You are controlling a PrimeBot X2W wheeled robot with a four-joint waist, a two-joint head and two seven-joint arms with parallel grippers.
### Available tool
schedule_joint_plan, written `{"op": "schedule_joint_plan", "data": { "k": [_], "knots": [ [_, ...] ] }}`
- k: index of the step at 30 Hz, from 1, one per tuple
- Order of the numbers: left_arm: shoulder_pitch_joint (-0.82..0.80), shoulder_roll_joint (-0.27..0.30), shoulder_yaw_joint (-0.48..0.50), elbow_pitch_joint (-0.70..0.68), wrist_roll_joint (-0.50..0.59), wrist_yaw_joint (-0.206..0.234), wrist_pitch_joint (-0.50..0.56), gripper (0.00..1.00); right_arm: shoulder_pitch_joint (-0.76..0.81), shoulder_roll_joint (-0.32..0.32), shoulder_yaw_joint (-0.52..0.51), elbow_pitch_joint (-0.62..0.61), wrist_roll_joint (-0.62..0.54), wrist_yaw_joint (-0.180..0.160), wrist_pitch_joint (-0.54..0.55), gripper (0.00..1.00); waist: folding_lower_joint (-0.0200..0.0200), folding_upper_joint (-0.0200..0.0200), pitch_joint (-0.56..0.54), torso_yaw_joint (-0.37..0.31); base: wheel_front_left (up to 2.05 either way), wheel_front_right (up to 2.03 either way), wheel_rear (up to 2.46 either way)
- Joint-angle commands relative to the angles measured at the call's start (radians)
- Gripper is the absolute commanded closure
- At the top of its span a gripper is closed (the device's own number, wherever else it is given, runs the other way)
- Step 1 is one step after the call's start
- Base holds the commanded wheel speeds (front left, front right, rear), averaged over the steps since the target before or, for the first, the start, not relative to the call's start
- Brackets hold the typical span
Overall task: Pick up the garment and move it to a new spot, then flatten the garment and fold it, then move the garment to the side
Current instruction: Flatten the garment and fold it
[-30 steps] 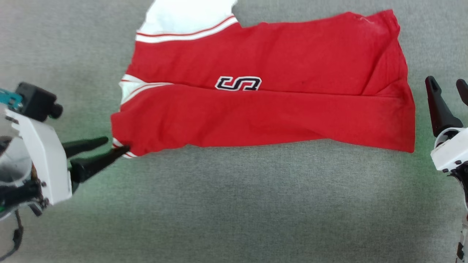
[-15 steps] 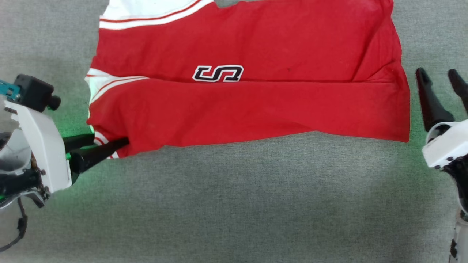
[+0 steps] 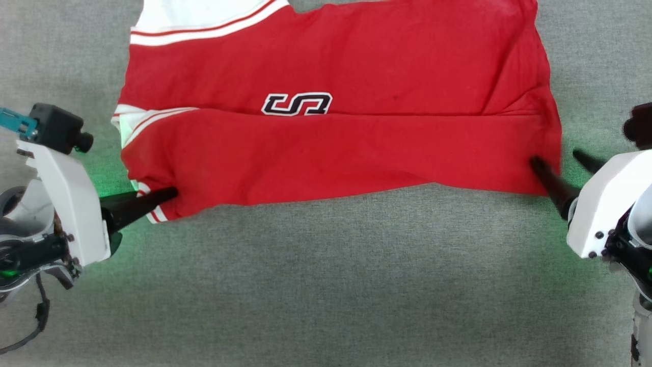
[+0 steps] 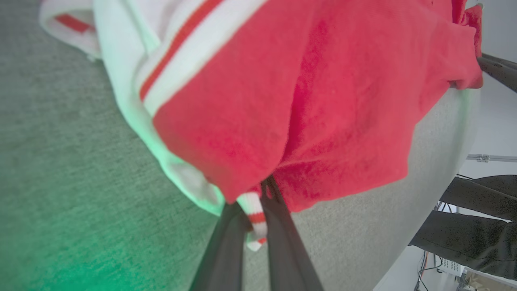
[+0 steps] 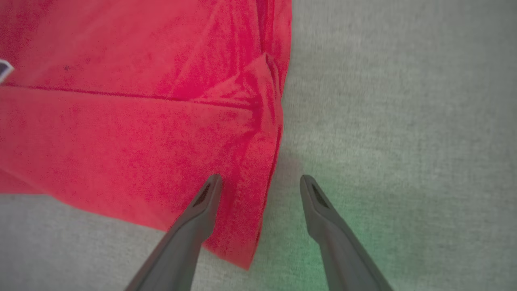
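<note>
Much grey surface (image 3: 326, 285) around garment (image 3: 331, 148) edges

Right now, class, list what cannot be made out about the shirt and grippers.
- Head view: the shirt's far sleeve, cut off by the top edge.
- Head view: the left gripper's fingertips, buried in the shirt's corner.
- Right wrist view: the print, nearly all cut off by the left edge.
</note>
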Motion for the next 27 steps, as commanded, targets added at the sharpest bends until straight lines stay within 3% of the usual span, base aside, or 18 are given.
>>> {"op": "schedule_joint_plan", "data": {
  "k": [1, 5, 9, 10, 11, 12, 13, 19, 27],
  "knots": [
    [0.039, -0.033, -0.025, -0.008, 0.005, 0.002, 0.012, 1.0, -0.016, -0.008, 0.005, -0.006, 0.008, 0.0, 0.037, 0.0, 0.0001, -0.0001, 0.001, 0.001, 0.0, 0.0, 0.0],
    [0.031, -0.035, -0.015, -0.019, 0.01, 0.002, 0.015, 1.0, -0.044, 0.0, -0.002, -0.019, 0.01, 0.0, 0.169, 0.0, 0.0001, -0.0001, 0.012, 0.011, 0.0, 0.0, 0.0],
    [0.026, -0.04, -0.005, -0.02, 0.014, 0.003, 0.005, 1.0, -0.069, 0.014, 0.0, 0.023, -0.012, 0.0, 0.22, 0.0, 0.0001, -0.0001, 0.026, 0.021, 0.0, 0.0, 0.0],
    [0.025, -0.042, -0.003, -0.019, 0.017, 0.003, 0.003, 1.0, -0.069, 0.015, 0.004, 0.037, -0.022, 0.0, 0.23, 0.09, 0.0001, -0.0001, 0.028, 0.024, 0.0, 0.0, 0.0],
    [0.025, -0.044, -0.001, -0.017, 0.019, 0.003, 0.002, 1.0, -0.069, 0.017, 0.004, 0.048, -0.03, 0.0, 0.232, 0.52, 0.0001, -0.0001, 0.03, 0.026, 0.0, 0.0, 0.0],
    [0.025, -0.047, 0.001, -0.016, 0.019, 0.003, -0.001, 1.0, -0.068, 0.02, 0.005, 0.057, -0.034, 0.0, 0.233, 0.67, 0.0001, -0.0001, 0.032, 0.028, 0.0, 0.0, 0.0],
    [0.026, -0.048, 0.003, -0.016, 0.02, 0.003, -0.003, 1.0, -0.071, 0.022, 0.006, 0.063, -0.038, 0.0, 0.232, 1.0, 0.0001, -0.0001, 0.034, 0.03, 0.0, 0.0, 0.0],
    [0.042, -0.052, 0.015, -0.022, 0.022, 0.003, -0.024, 1.0, -0.049, 0.023, -0.017, 0.063, -0.03, 0.0, 0.225, 1.0, 0.0001, -0.0001, 0.016, 0.044, 0.0, 0.0, 0.0],
    [0.108, 0.014, 0.038, -0.107, 0.01, 0.002, -0.079, 1.0, 0.03, -0.013, -0.039, -0.031, 0.023, 0.0, 0.23, 1.0, 0.0001, -0.0001, -0.029, 0.058, 0.0, 0.0, 0.0]
  ]
}}
